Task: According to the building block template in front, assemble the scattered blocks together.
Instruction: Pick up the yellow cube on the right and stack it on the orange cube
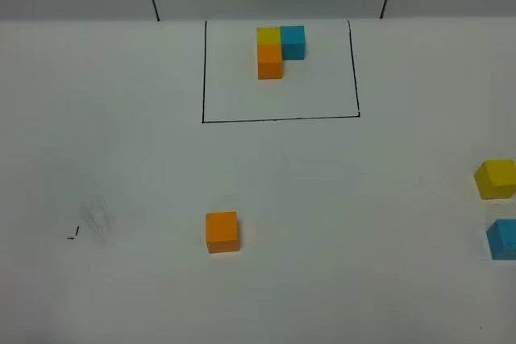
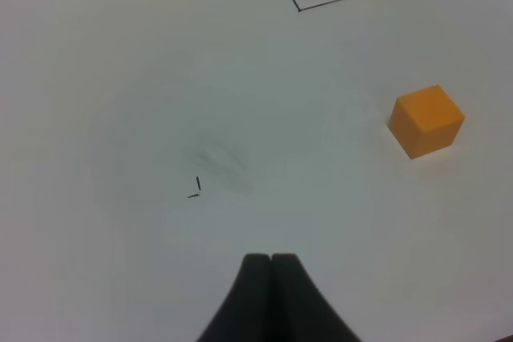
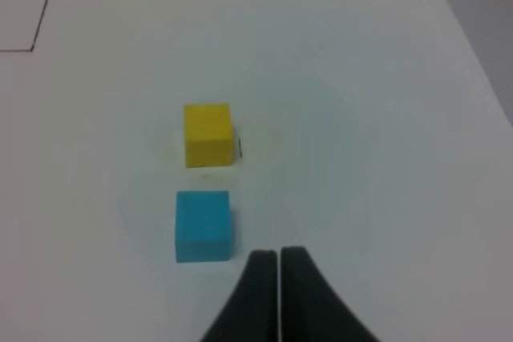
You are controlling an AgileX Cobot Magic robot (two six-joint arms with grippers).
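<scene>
The template (image 1: 276, 48), an L of yellow, blue and orange cubes, sits at the back inside a drawn black rectangle (image 1: 279, 118). The loose orange cube (image 1: 222, 232) lies at front centre-left; it also shows in the left wrist view (image 2: 426, 120). The loose yellow cube (image 1: 495, 179) and the loose sky blue cube (image 1: 503, 239) lie at the right; both show in the right wrist view, yellow (image 3: 208, 134), blue (image 3: 203, 225). My left gripper (image 2: 271, 260) is shut and empty, apart from the orange cube. My right gripper (image 3: 278, 256) is shut and empty, close beside the blue cube. Neither gripper shows in the exterior view.
A faint smudge with a small black mark (image 1: 74, 235) is on the white table at front left, also in the left wrist view (image 2: 196, 188). The table's right edge (image 3: 469, 38) runs well to the right of the yellow and blue cubes.
</scene>
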